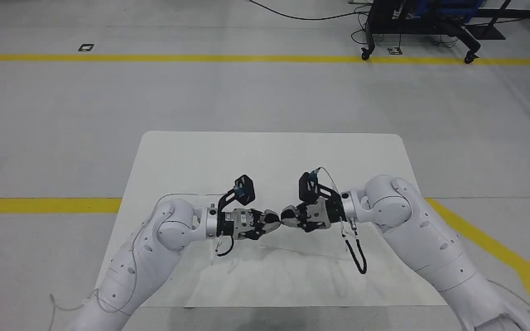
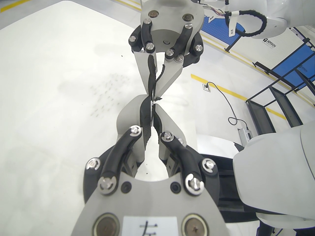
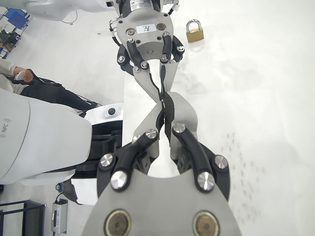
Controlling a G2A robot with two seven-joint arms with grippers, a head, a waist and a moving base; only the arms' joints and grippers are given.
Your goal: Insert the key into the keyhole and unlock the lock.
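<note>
Above the white table (image 1: pixel 348 165) my two grippers meet tip to tip. The left gripper (image 2: pixel 150 105) and the right gripper (image 2: pixel 153 94) are both shut. A thin sliver of metal, the key (image 2: pixel 153 102), shows where the tips touch, pinched from both sides and mostly hidden by the pads. In the top view the left gripper (image 1: pixel 276 219) and the right gripper (image 1: pixel 287 218) touch near the table's middle front. A brass padlock (image 3: pixel 195 32) with its silver shackle closed lies flat on the table beside the left wrist, apart from both grippers.
Scuff marks (image 2: pixel 108 92) dot the tabletop under the grippers. A black cable loop (image 1: pixel 358 252) hangs from the right forearm. A yellow floor line (image 1: pixel 248 58) and a dark cart (image 1: pixel 422 25) lie beyond the table's far edge.
</note>
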